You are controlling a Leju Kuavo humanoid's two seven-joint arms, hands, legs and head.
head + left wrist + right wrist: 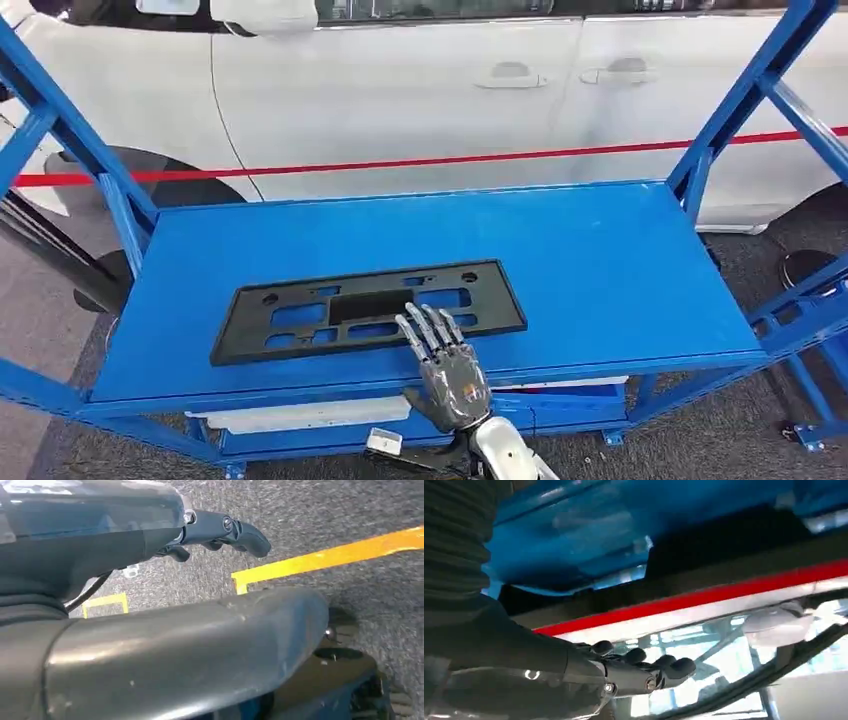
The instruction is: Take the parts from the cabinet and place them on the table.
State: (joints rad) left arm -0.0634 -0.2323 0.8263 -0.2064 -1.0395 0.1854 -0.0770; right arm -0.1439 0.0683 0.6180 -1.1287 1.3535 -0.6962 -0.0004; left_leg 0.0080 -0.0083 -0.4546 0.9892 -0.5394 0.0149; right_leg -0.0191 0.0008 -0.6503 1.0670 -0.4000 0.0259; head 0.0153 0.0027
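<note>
A flat black plastic part, long and rectangular with several cut-out slots and small round holes, lies on the top surface of a blue metal shelf rack. The part sits toward the front left of that surface, its long side roughly parallel to the front edge, slightly skewed so the left end is nearer the front. In the head view the right robot hand reaches up over the front edge of the shelf near the middle, its silver and grey fingers stretched out straight and close together, with the fingertips lying over the near long edge of the black part, toward the part's right half. The fingers are extended and grip nothing; whether they press on the part or sit just above it cannot be told. The right wrist view shows the same hand with dark fingers loosely bent, against blurred blue metal and a red stripe. The left robot hand appears in the left wrist view, hanging over dark grey carpet marked with yellow tape lines; its dark fingers are extended with nothing held. Behind the rack stands a white car, its side doors and handles visible, with a red line running across at the level of the lower doors. A lower shelf level holds pale flat items under the front edge.
</note>
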